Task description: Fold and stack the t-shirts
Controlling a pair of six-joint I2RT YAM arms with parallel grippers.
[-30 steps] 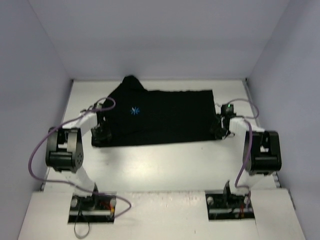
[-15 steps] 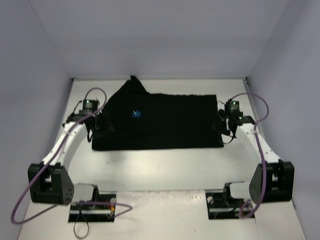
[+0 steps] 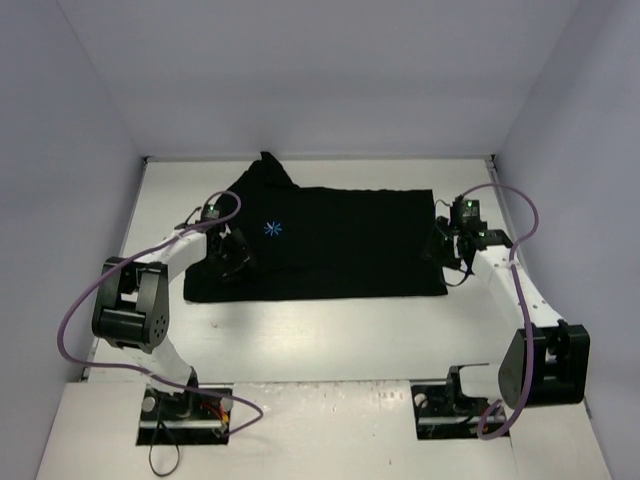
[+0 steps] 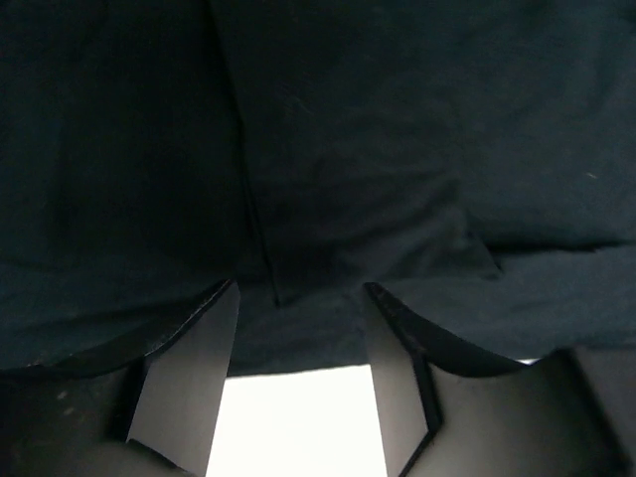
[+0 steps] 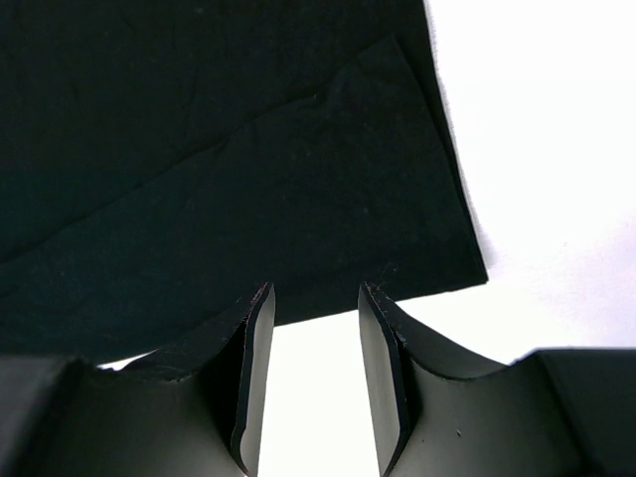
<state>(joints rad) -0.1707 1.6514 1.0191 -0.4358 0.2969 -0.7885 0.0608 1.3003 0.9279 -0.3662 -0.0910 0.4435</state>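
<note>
Top external: left tool (image 3: 232, 258) has shifted inward onto the t-shirt (image 3: 340, 240); it and the right tool (image 3: 447, 250) stand apart, empty, the cloth released flat, probably ready for regrasping.

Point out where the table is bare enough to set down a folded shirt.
The widest bare patch of table lies between the near edge of the black t-shirt and the arm bases. A thin strip runs between its far edge and the back wall. Both shirt ends are crowded: left pincer, right pincer.
</note>
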